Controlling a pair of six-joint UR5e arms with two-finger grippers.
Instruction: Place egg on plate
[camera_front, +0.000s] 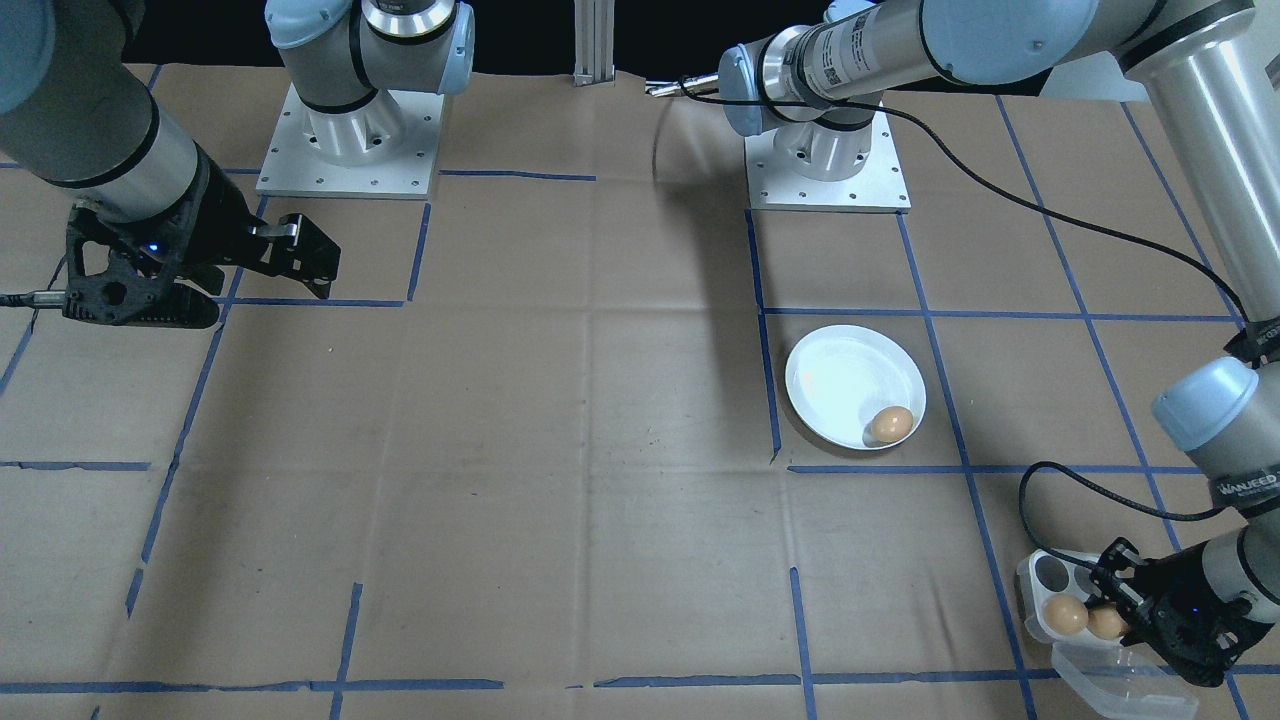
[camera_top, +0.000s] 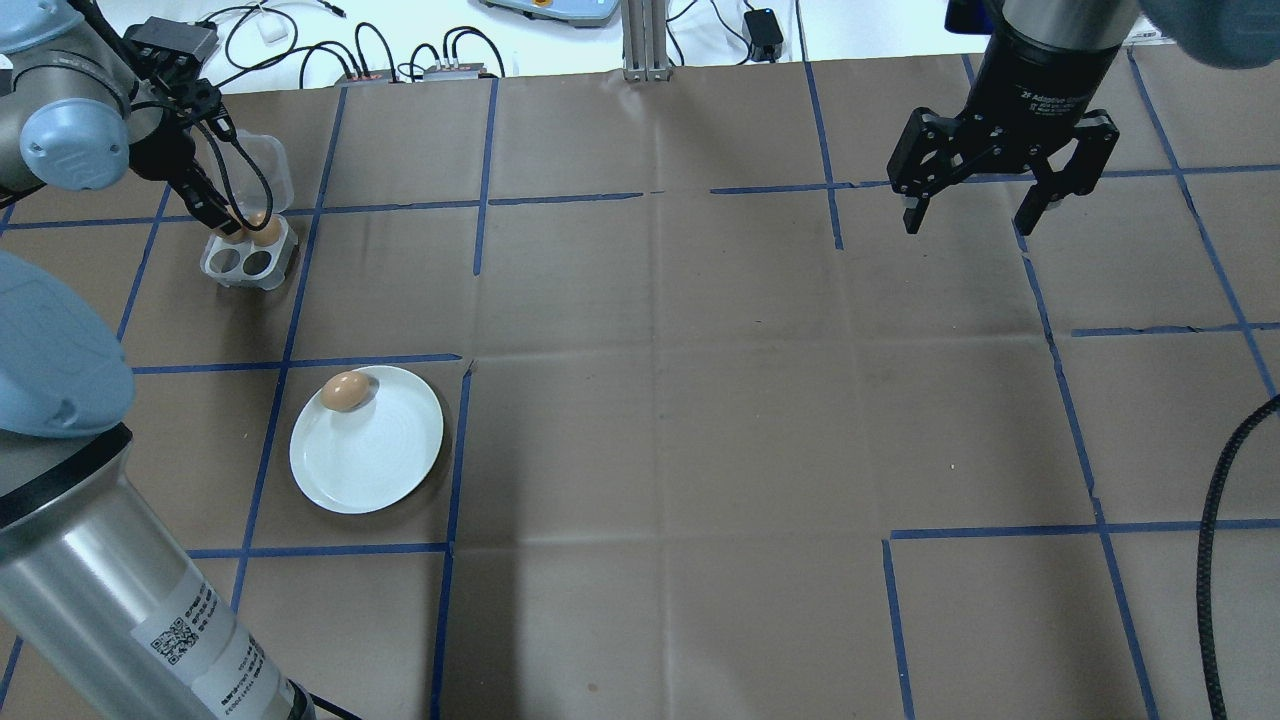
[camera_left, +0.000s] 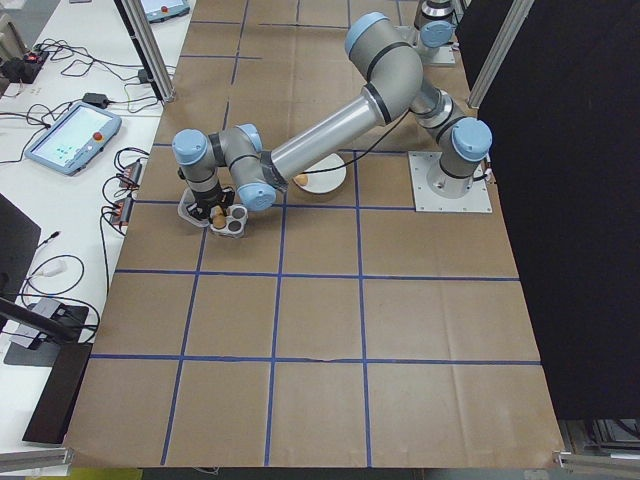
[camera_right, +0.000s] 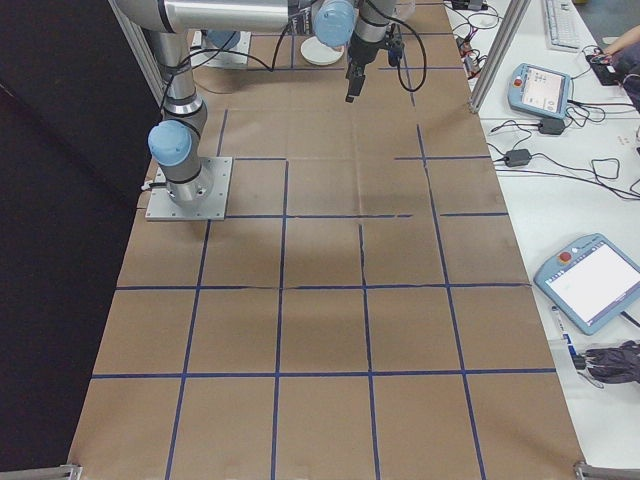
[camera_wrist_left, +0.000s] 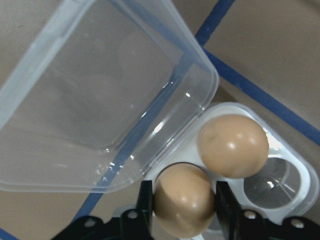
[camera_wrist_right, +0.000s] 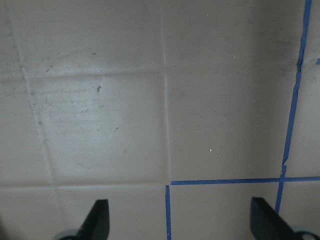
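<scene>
Brown paper crossed with blue tape lines covers the bench (camera_top: 700, 400). The left wrist view shows the left gripper (camera_wrist_left: 182, 200) with a finger (camera_wrist_left: 145, 200) against each side of a brown egg (camera_wrist_left: 183, 197) seated in the egg tray (camera_wrist_left: 295, 165), grasping it; a second tray egg (camera_wrist_left: 233, 145) sits beside it, and the clear lid (camera_wrist_left: 100, 100) lies open. From overhead the arm and its cable partly hide this. Another egg (camera_top: 343, 391) rests at the edge of the white plate (camera_top: 375, 460), near the tray. Far off, the right gripper (camera_top: 975, 215) hangs above bare paper, fingers spread wide and released.
</scene>
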